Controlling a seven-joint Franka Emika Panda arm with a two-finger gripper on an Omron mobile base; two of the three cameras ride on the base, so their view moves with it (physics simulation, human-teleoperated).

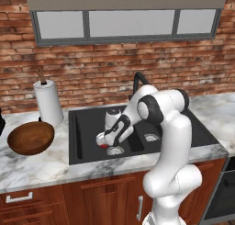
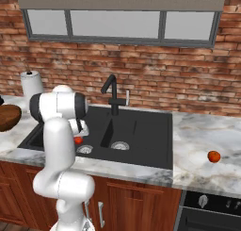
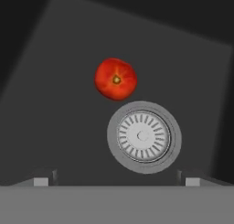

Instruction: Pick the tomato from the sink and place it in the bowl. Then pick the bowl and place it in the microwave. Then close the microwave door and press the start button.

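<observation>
— How far has the task been carried?
— Nothing is done yet — the tomato (image 3: 115, 78) lies in the sink (image 1: 87, 123), just ahead of the spread, empty gripper (image 3: 116, 182). The bowl (image 1: 30, 137) is unfilled.

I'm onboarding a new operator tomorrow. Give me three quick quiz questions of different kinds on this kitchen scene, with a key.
1. True or false: the tomato lies in the sink, beside a silver drain.
2. The bowl sits: A) in the sink, B) on the counter beside the paper towel roll, C) under the faucet.
3. Fill in: the gripper is ____, its fingers empty above the basin.

Key: 1 true; 2 B; 3 open.
</observation>
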